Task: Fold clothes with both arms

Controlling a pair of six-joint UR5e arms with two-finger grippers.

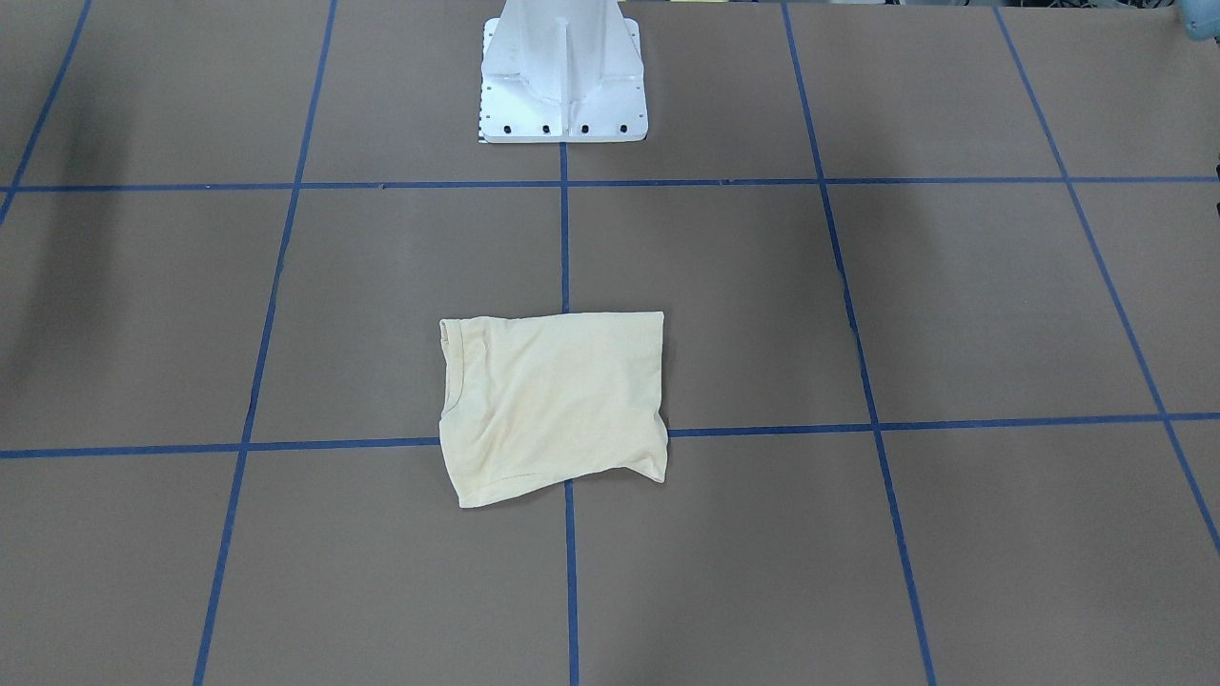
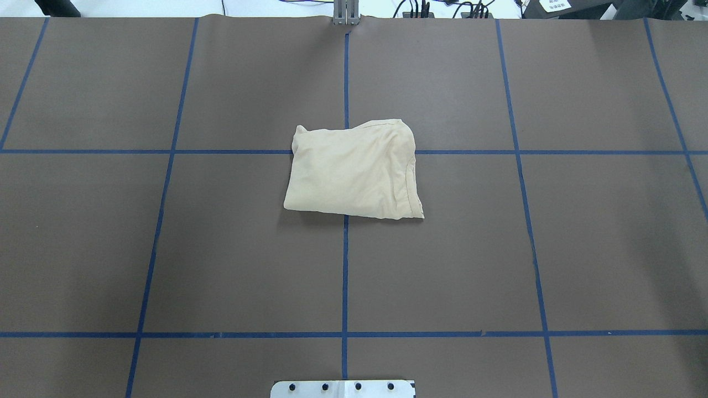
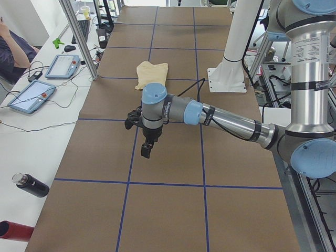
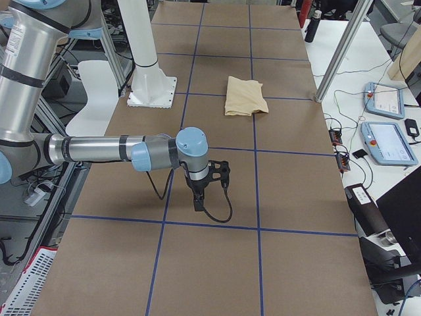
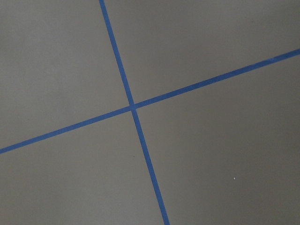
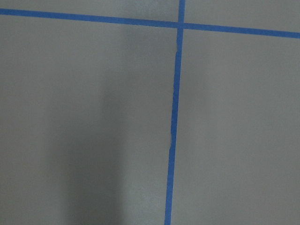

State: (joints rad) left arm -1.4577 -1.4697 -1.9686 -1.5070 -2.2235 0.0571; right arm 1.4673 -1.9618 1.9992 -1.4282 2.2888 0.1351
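Surface: a brown table mat gridded with blue tape. Wide bare squares lie on every side of the shirt. The white pedestal base stands at the middle of the robot's edge.
T-shirt: the cream-yellow T-shirt lies folded into a rough rectangle at the table's middle, over a tape crossing and well apart from both grippers. A curved seam runs along its edge on the robot's right. The print does not show.
Left gripper: the left gripper hangs pointing down, high over bare mat near the table's left end. Only the side camera catches it, so I cannot tell whether its fingers are apart or together.
Right gripper: the right gripper hangs the same way near the right end, and its fingers likewise cannot be judged.
Wrist views: only mat and tape lines.
Far edge: a white bench with two teach pendants, a metal post and a black bottle.
Cut off: a person's arm at the frame corner.
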